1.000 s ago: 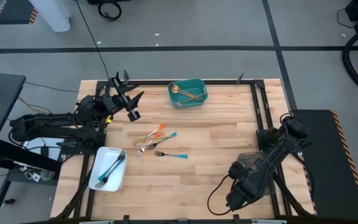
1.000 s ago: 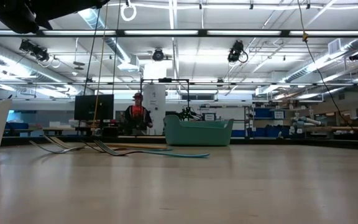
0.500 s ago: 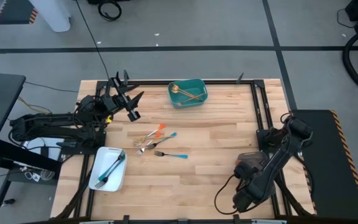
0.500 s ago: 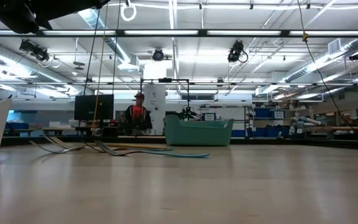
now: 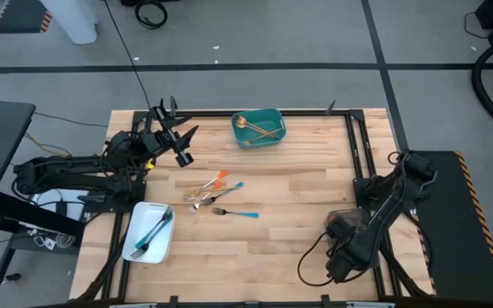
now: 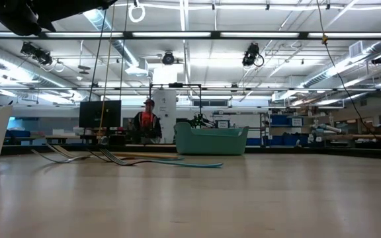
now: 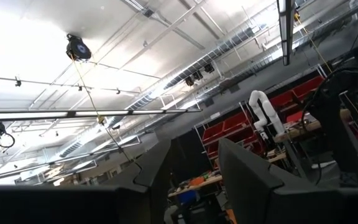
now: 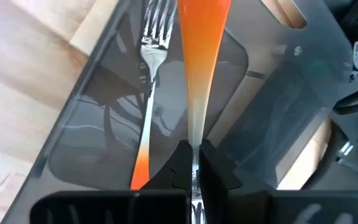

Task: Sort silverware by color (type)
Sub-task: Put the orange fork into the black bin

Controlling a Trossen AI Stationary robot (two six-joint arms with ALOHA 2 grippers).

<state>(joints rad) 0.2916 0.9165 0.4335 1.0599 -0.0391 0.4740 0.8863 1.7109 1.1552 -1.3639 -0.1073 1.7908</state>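
Spreading across the high view, the pale wooden table carries the teal plastic bin at its far edge with gold silverware inside, and the white rectangular tray near the left front holds blue-handled pieces. Mid-table lies a loose cluster of orange-handled and blue-handled forks and spoons. Over at the right front, the right gripper hangs above the clear grey tray, fingers clamped on an orange-handled utensil; an orange-handled fork lies in that tray. Left gripper waits at the far left, fingers apart
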